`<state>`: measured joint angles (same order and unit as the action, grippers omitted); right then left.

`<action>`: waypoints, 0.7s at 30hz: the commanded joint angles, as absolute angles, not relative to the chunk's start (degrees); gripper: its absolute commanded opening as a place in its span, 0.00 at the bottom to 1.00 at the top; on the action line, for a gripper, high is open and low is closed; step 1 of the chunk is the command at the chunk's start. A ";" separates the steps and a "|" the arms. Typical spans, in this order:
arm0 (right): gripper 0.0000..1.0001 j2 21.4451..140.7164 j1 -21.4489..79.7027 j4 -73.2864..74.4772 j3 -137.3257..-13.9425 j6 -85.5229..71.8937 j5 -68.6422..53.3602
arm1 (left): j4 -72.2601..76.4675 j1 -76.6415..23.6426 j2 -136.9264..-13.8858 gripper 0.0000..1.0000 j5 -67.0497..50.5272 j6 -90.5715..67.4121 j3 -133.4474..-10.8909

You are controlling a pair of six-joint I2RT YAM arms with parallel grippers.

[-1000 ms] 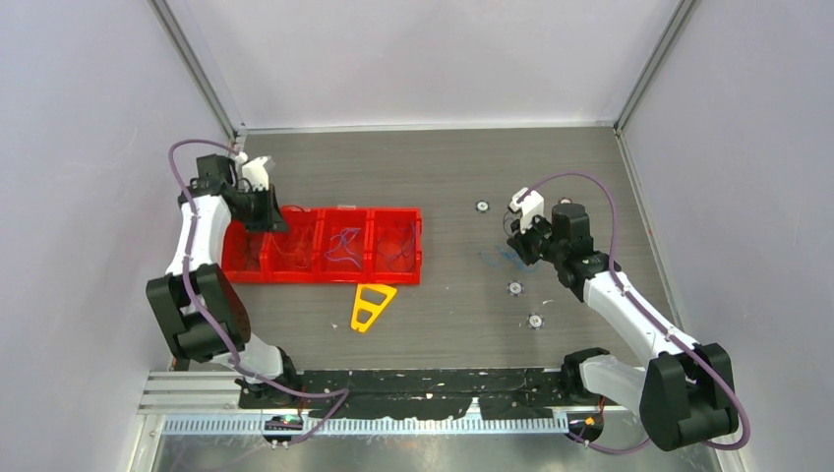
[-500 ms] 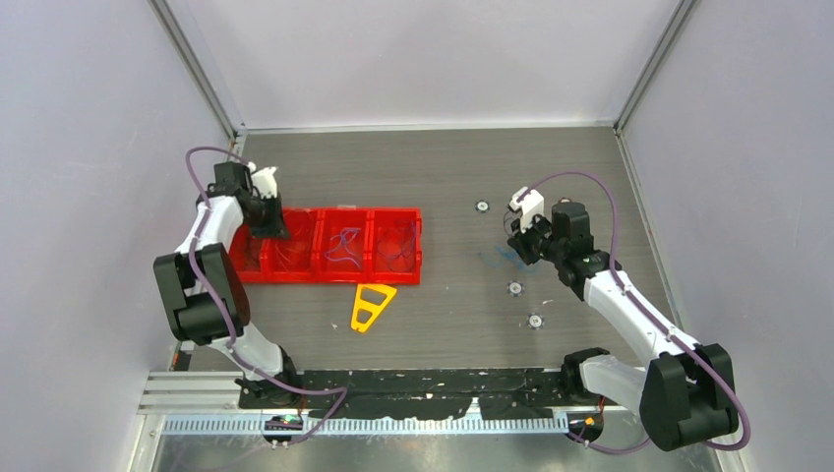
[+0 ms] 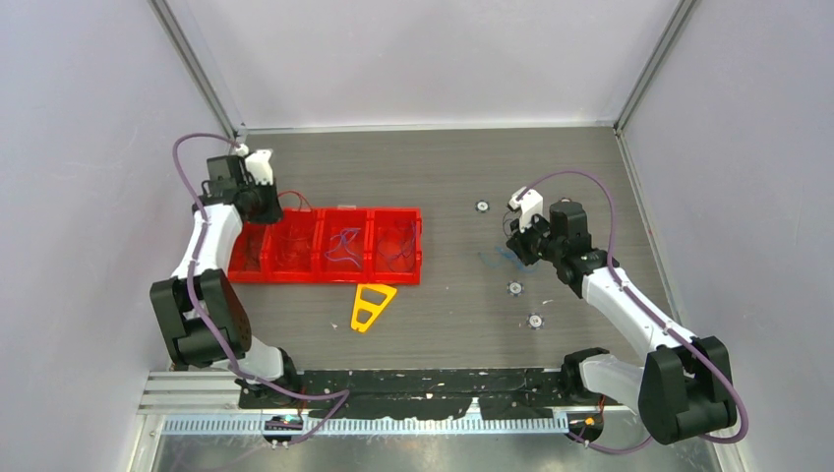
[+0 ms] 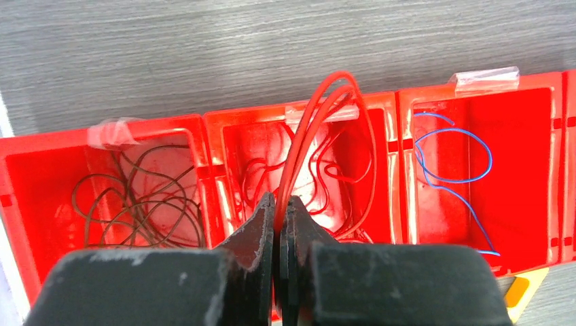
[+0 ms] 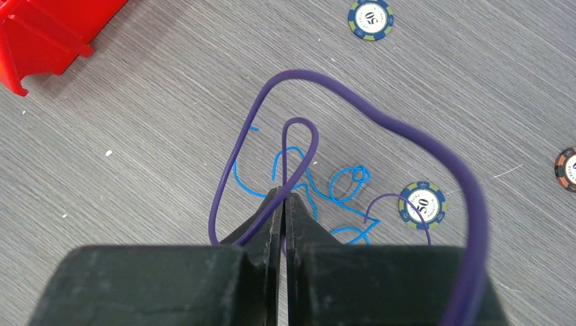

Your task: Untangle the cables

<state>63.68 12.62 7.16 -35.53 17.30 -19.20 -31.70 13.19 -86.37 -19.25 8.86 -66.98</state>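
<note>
My left gripper [image 4: 278,204] is shut on a red cable [image 4: 303,132] that arches up from the middle compartment of the red bin [image 4: 390,109]. More red strands lie in that compartment. In the top view this gripper [image 3: 267,201] hangs over the bin's far left edge. Dark brown cables [image 4: 136,197] fill the left compartment and a blue cable [image 4: 448,156] lies in the right one. My right gripper [image 5: 283,195] is shut on a looped purple cable [image 5: 301,122] just above a light blue cable [image 5: 358,174] lying on the table.
Poker chips [image 5: 371,18] [image 5: 421,202] [image 5: 567,168] lie around the blue cable on the table. A yellow triangular piece [image 3: 372,305] rests in front of the red bin [image 3: 325,270]. Walls close in the table on the left, right and far sides.
My left gripper has pulled back toward the far edge of the bin, drawing the red cable along with it. The right arm has hardly moved.
</note>
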 commanded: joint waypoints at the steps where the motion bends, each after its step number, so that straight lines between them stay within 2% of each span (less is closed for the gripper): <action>1: 0.05 63.12 12.52 5.84 -38.23 16.05 -20.07 | -22.40 10.86 -85.08 0.00 -17.05 7.83 -61.39; 7: 0.05 62.64 12.48 6.15 -38.14 16.02 -19.94 | -21.97 8.40 -83.19 0.00 -16.31 8.93 -55.36; 14: 0.05 62.40 12.48 6.53 -37.96 16.79 -20.14 | -28.03 8.44 -84.38 0.00 -14.34 11.65 -55.43; 15: 0.05 62.36 12.48 6.58 -38.01 17.05 -20.18 | -28.38 8.56 -84.22 0.04 -14.11 11.64 -55.64; 17: 0.05 62.32 12.54 6.84 -38.17 17.51 -20.28 | -29.10 8.83 -83.18 0.19 -14.24 11.27 -56.74; 18: 0.05 62.16 12.49 6.98 -38.26 17.74 -20.34 | -29.62 8.85 -82.39 0.32 -14.30 11.17 -57.42; 21: 0.05 61.58 12.48 7.43 -38.39 18.30 -20.51 | -31.40 8.88 -78.77 0.54 -15.68 10.68 -60.45</action>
<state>63.61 12.62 7.77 -35.83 16.99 -19.46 -29.32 8.45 -84.73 -14.76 10.63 -55.13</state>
